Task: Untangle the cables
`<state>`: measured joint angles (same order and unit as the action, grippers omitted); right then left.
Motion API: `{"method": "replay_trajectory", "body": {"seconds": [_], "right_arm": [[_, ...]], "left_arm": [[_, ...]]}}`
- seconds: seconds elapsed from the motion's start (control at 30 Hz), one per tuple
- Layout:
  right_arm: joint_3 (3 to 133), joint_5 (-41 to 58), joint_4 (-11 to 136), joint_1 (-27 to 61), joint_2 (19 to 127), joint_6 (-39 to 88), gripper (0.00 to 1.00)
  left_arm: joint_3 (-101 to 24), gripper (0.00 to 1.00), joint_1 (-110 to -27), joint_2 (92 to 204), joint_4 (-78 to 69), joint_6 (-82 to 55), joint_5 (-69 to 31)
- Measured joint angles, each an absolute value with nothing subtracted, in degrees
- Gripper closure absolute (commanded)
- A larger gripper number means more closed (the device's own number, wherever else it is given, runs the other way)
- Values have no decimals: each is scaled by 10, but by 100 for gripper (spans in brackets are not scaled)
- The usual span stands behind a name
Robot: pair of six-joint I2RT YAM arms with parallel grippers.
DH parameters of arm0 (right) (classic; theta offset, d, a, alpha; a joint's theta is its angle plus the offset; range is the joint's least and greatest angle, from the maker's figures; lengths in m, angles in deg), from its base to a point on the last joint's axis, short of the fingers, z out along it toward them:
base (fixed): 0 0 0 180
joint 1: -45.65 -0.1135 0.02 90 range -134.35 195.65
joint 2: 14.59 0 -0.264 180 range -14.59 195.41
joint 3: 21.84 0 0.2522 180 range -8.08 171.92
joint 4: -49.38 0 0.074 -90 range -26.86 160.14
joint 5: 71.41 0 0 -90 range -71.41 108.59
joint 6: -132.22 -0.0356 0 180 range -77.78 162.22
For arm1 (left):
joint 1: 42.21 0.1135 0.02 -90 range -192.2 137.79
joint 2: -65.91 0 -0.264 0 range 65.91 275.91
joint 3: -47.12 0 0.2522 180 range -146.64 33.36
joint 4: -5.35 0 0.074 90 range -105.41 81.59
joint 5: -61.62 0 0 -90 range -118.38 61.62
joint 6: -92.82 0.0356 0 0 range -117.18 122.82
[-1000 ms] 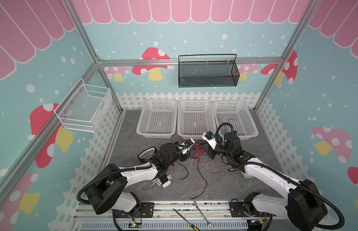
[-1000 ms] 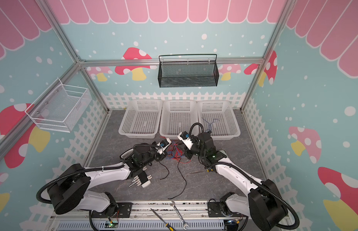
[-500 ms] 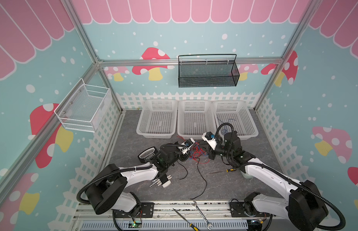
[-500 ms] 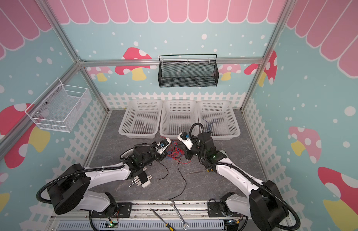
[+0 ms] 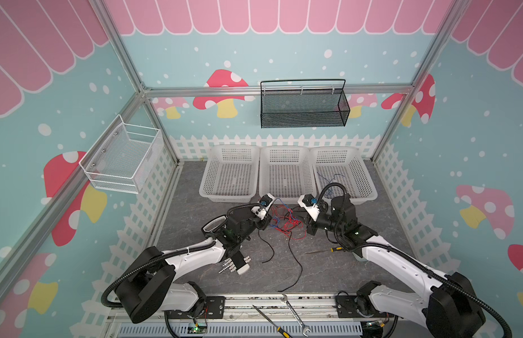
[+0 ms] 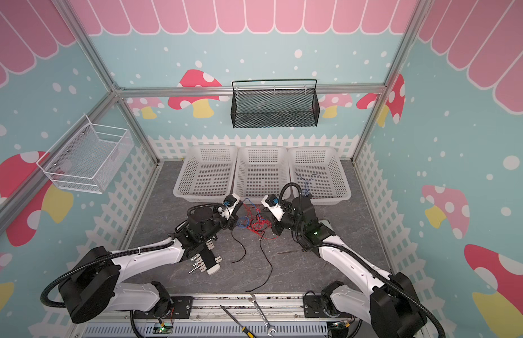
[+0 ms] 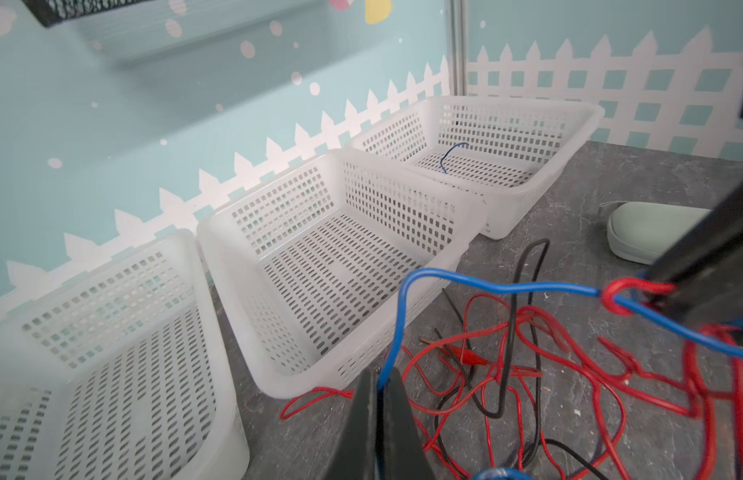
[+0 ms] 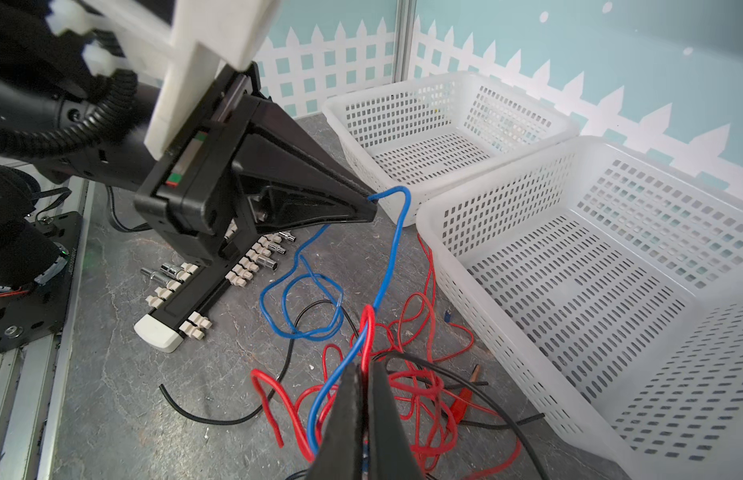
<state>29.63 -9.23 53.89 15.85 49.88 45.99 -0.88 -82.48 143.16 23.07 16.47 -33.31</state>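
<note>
Pinching the blue cable (image 7: 486, 286), the left gripper (image 7: 378, 384) has its jaws fully closed, and the strand runs straight into the seam between them. The right wrist view shows the same black tips meeting on that strand with no gap, raised above the grey table (image 5: 193, 204).

The right gripper (image 8: 365, 368) is closed too, clamped on a raised loop of the red cable (image 8: 367, 332). The blue cable passes through that loop; whether it is pinched as well I cannot tell. Between the two grippers the blue strand hangs in a slack arc.

Under and between them lie the cables (image 5: 286, 219), a knot of mostly red coils crossed by blue loops. A black cable (image 8: 228, 423) trails out of the knot toward the front rail.

Just behind the tangle three white baskets (image 5: 286, 153) stand in a row, touching. The right-hand basket (image 5: 364, 181) holds a loose blue wire (image 7: 448, 157).

A socket rack (image 8: 195, 299) lies near the left arm. A yellow-handled screwdriver (image 5: 324, 250) lies near the right arm, well clear of the knot. A pale green case (image 7: 648, 232) sits beyond the right gripper. On the front rail rest a wrench (image 5: 295, 314) and a second screwdriver (image 5: 267, 317).
</note>
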Motion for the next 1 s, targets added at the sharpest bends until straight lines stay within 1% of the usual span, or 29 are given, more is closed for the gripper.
{"method": "replay_trajectory", "body": {"seconds": [0.2, 0.33, 0.43, 0.53, 0.77, 1.0], "right_arm": [[295, -70, 529, 158, 498, 457, 100], [288, -51, 522, 155, 488, 453, 100], [278, -43, 515, 152, 473, 450, 100], [267, -36, 515, 152, 454, 449, 100], [258, -19, 534, 160, 442, 443, 100], [257, -14, 543, 160, 442, 439, 100]], "left_arm": [[-42, 100, -825, 1431, 185, 126, -391], [-48, 100, -812, 1421, 150, 100, -406], [-48, 100, -794, 1406, 129, 82, -412], [-48, 100, -758, 1392, 107, 65, -438], [-48, 100, -696, 1365, 71, 42, -535], [-46, 100, -690, 1355, 57, 39, -580]]}}
